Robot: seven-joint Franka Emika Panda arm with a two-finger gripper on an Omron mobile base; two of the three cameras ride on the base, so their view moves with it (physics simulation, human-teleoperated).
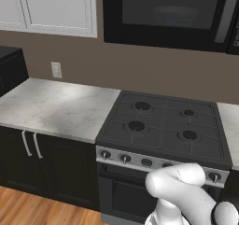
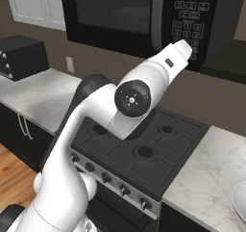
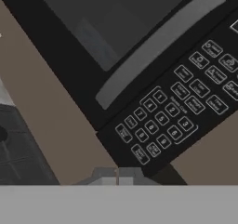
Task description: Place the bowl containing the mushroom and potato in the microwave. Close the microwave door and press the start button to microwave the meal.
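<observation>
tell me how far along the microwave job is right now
Done, by the look of it: the black microwave door with its dark glass window is shut, and a pale round bowl shape shows dimly behind the glass; its contents cannot be made out. In hand: the white arm's gripper is raised to the keypad panel of white-marked buttons. Left: pressing the start button; no contact is visible yet.

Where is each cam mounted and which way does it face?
Left base view: behind-left of the arm, looking down at the stove and closed microwave door; white arm at lower right.
Right base view: behind-right; arm reaches up to the keypad.
Hand view: on the hand, facing the keypad and door handle.
Both base views share the stove and microwave.
</observation>
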